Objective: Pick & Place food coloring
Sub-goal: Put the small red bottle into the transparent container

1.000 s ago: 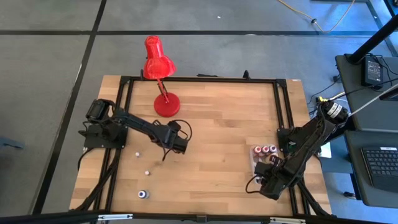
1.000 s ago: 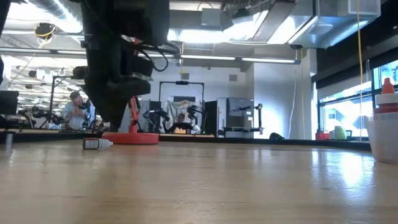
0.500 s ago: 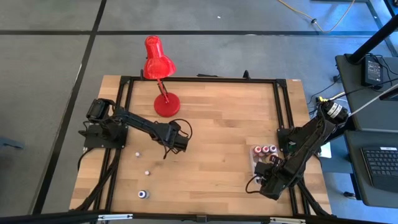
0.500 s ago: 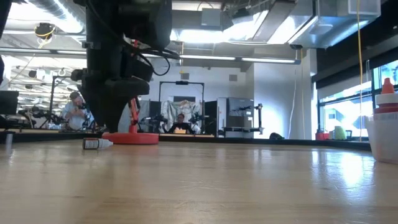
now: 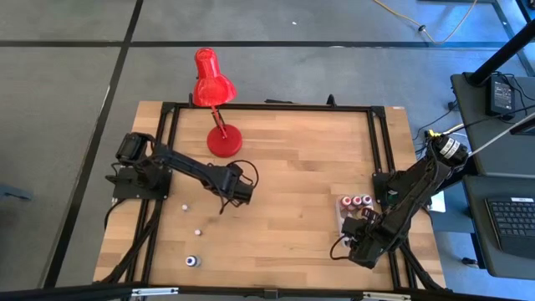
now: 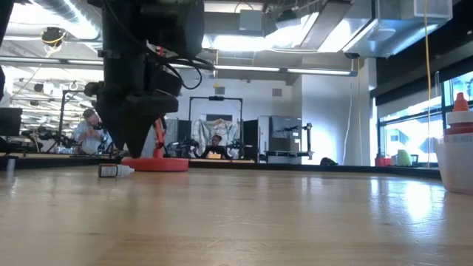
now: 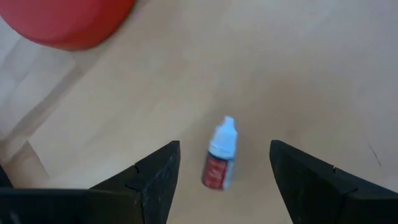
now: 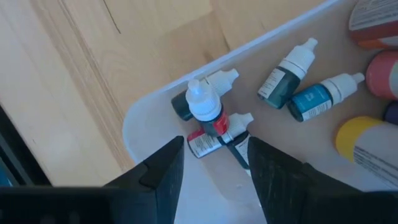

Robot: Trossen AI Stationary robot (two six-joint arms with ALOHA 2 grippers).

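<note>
A small red food coloring bottle [image 7: 219, 163] with a white cap lies on its side on the wooden table. My left gripper [image 7: 224, 146] hangs over it, open and pointing steeply down, one finger on each side of the bottle and clear of it. In the low view the bottle [image 6: 116, 171] lies next to the lamp's base. At the table's right, my right gripper [image 8: 216, 143] stands open above the clear tub [image 8: 143, 112], pointing down. Several small bottles [image 8: 205, 124] lie in a heap inside the tub.
A red desk lamp [image 5: 219, 138] stands at the table's far side, just behind my left gripper [image 5: 240, 191]. Three more small bottles [image 5: 183, 203], [image 5: 198, 230], [image 5: 192, 261] lie near the table's left front. Larger red-capped bottles [image 5: 355, 201] stand in the tub.
My left gripper has opened wider while staying in place above the lying bottle. The bottle has kept still on the table.
</note>
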